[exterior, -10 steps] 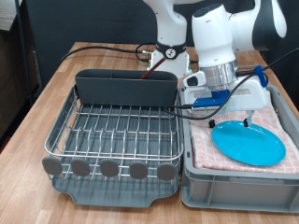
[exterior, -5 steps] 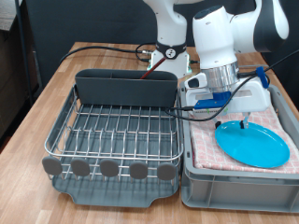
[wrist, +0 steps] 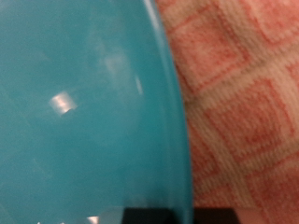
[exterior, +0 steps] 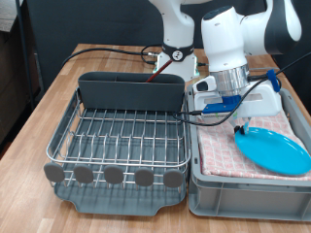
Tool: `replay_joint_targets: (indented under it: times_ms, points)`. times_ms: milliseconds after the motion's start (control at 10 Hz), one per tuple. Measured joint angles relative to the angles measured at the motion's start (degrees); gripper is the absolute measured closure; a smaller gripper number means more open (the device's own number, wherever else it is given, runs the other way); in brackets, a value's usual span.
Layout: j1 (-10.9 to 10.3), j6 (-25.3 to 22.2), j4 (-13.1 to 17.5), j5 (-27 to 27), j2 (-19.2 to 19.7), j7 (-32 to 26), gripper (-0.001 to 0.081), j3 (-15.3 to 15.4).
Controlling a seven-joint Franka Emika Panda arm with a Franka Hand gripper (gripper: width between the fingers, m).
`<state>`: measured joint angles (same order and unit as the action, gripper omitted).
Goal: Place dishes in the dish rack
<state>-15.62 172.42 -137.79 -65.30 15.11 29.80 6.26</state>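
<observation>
The light-blue plate [exterior: 273,150] lies on the pink checked cloth [exterior: 225,153] in the grey tub [exterior: 243,191], right of the dish rack [exterior: 121,146]. The gripper [exterior: 240,126] is down at its edge; fingers nearly closed on it. Wooden table [exterior: 58,92], dark backdrop.

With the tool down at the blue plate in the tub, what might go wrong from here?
1. The round flat light-blue plate lies near the grey tub's wall at the exterior view's right; a push may jam it there.
2. It rests on the pink checked cloth, which might snag or lift with it.
3. The tool sits at the plate's rim, so a thin edge grip may slip.
</observation>
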Motion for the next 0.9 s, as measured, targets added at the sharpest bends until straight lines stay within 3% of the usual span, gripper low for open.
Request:
replay_joint_targets:
  times_ms: [100,200,300,500,600,900]
  points:
    - [-0.07,0.16,0.09,0.36,-0.01,0.39,0.0768,-0.16]
    - [-0.91,0.21,-0.08,4.0,-0.19,3.53,0.0768,-1.5]
    - [-3.35,0.14,-0.78,12.39,-0.88,11.07,0.0771,-5.03]
    - [-10.22,-1.8,-2.95,31.93,-4.53,28.78,0.0778,-14.43]
    - [-11.97,-3.83,-3.74,39.02,-6.92,34.87,0.0778,-17.38]
    - [-12.51,-13.48,-4.15,60.51,-13.77,52.36,0.0789,-21.41]
